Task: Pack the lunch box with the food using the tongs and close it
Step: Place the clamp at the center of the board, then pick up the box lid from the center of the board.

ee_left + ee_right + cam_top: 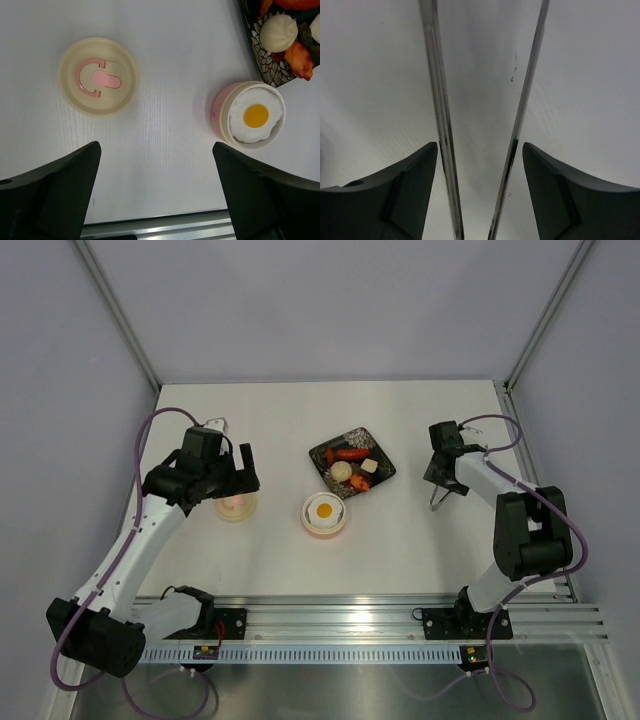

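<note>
The lunch box (309, 524) (218, 107) stands mid-table with the fried egg (324, 509) (256, 116) lying in it. Its lid (236, 508) (98, 76) lies flat to the left, apart from it. My left gripper (245, 470) (155, 146) hovers open above the table near the lid, holding nothing. The tongs (437, 502) (436, 100) are at the right. Their two arms run spread apart between the fingers of my right gripper (441, 480) (480, 145), which is open, with a slim gap at the right finger. Sausage (350, 453), ball (341, 471), orange piece (360, 482) and cube (369, 466) lie on the tray.
The black patterned tray (320, 455) (265, 70) sits behind the lunch box, right of centre. An aluminium rail (380, 620) runs along the near table edge. Grey walls enclose the table on three sides.
</note>
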Tool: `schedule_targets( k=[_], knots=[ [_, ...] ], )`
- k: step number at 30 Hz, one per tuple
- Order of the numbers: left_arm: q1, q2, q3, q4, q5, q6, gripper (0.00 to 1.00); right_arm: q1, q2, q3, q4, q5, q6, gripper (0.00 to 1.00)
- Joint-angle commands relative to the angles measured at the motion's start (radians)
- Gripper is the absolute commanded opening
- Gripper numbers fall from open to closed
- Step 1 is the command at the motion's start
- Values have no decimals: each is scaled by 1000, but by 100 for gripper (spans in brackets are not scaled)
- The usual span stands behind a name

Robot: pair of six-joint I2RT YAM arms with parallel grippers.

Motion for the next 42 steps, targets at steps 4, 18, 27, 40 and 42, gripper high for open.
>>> schedule_targets(
  k=[4,18,27,40,42],
  knots=[
    [-1,3,3,-6,-53,13,99,-9,3,43,49,-9,-7,93],
    [32,155,-6,-46,-267,-53,99,-9,-297,109,-90,-161,-10,96],
    [106,282,-80,117,-181,-107,91,3,-388,83,-140,-272,-1,96],
    [106,517,28,118,-196,-332,86,17,-403,49,-149,-319,-1,95],
    [109,526,37,117,-221,-357,85,19,-411,51,-156,-322,-4,96]
  ],
)
